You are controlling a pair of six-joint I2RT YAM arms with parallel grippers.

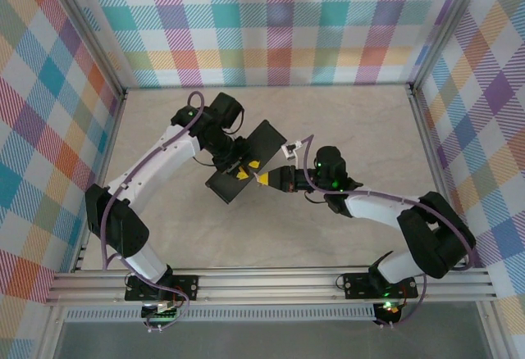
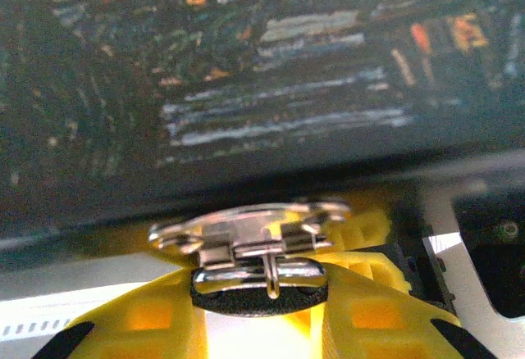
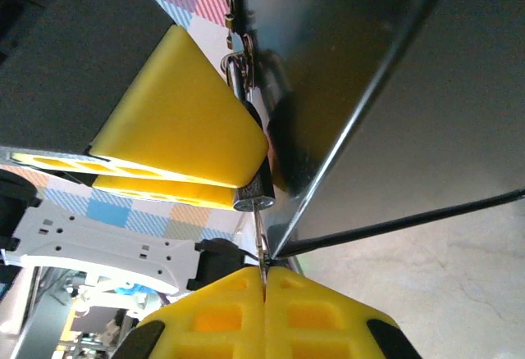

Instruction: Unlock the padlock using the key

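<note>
A pale, marble-patterned counter [image 1: 328, 121], walled on three sides by pastel plaid panels [image 1: 279, 23] and edged at the near side by aluminium rails [image 1: 271, 281], carries a black box [image 1: 267, 138] set at an angle near its middle. Both arms reach in to meet at the box's near edge. The padlock [image 3: 253, 191] hangs by its shackle from the silvery hasp [image 2: 246, 228] on the box's front. The left jaws are closed narrowly on the padlock, with yellow fingers [image 3: 180, 129] pressed against its body. The right jaws are clamped fully together on the key [image 3: 261, 248]. Its thin shaft runs up from between the yellow fingers [image 3: 312, 310] to the underside of the padlock. How deep it sits there cannot be told. The bare counter around the box shows faint grey veining under even light.
</note>
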